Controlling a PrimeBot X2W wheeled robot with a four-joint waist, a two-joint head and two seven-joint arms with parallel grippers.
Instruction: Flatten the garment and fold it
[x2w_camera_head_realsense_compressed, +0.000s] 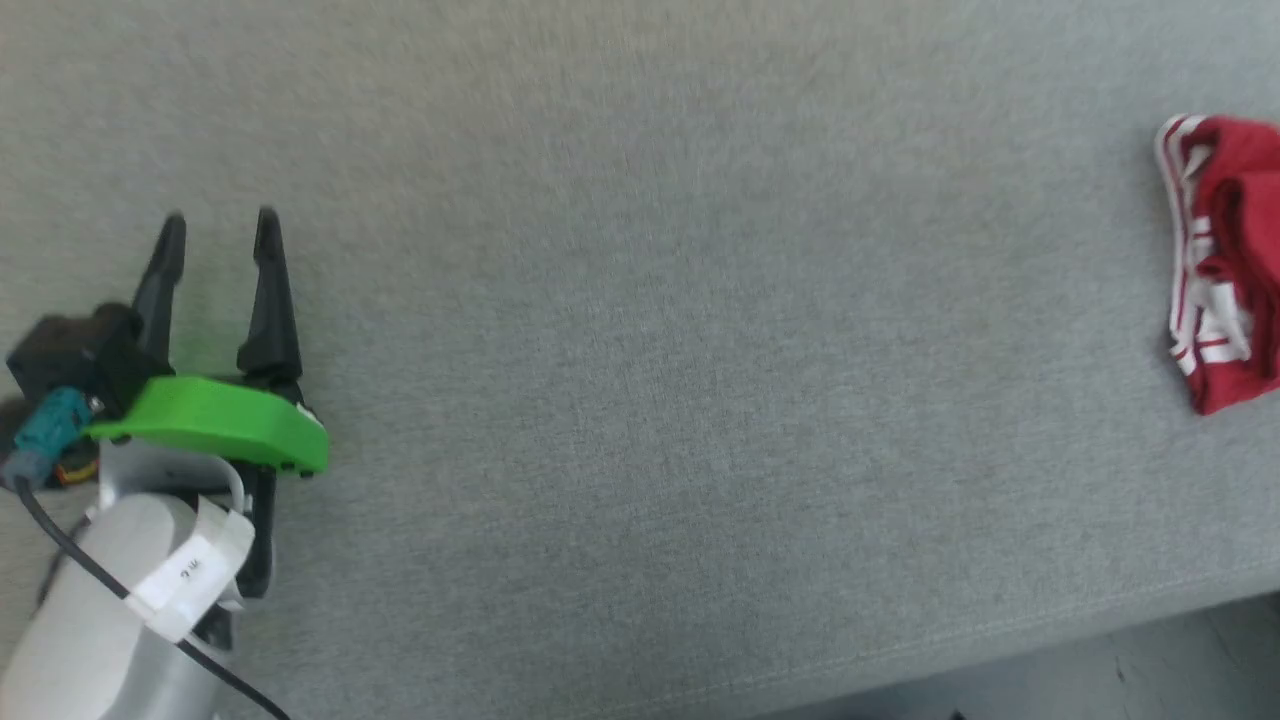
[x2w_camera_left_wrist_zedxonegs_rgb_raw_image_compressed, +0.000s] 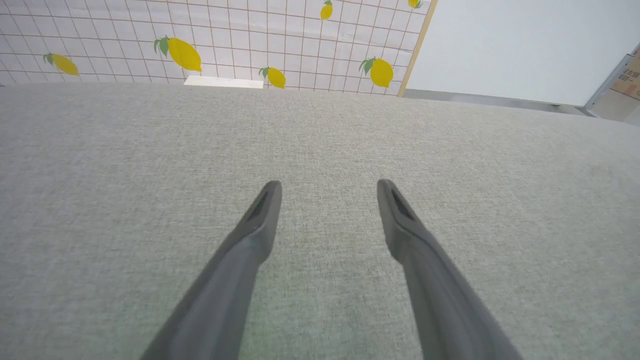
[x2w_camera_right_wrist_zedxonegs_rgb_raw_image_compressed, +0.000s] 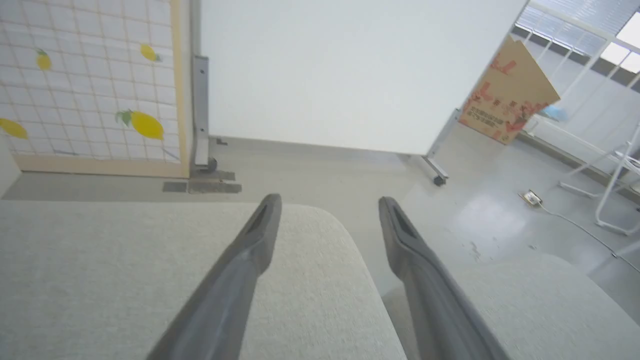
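The garment (x2w_camera_head_realsense_compressed: 1225, 265), red with white sleeves and striped trim, lies folded into a small bundle at the right edge of the head view, on the grey cushion. My left gripper (x2w_camera_head_realsense_compressed: 220, 235) hovers over bare cushion at the far left, well away from the garment, fingers spread and nothing between them. The left wrist view shows the same open gripper (x2w_camera_left_wrist_zedxonegs_rgb_raw_image_compressed: 329, 189) above plain grey fabric. In the right wrist view my right gripper (x2w_camera_right_wrist_zedxonegs_rgb_raw_image_compressed: 329, 204) is open and empty, pointing past a rounded cushion corner toward the floor.
The grey cushion (x2w_camera_head_realsense_compressed: 640, 350) spans most of the head view; its front edge (x2w_camera_head_realsense_compressed: 1000, 640) runs along the lower right, with floor below. A lemon-patterned tiled wall (x2w_camera_left_wrist_zedxonegs_rgb_raw_image_compressed: 200, 40) and a white panel (x2w_camera_right_wrist_zedxonegs_rgb_raw_image_compressed: 325, 70) stand beyond. A cardboard box (x2w_camera_right_wrist_zedxonegs_rgb_raw_image_compressed: 507, 95) leans at the far right.
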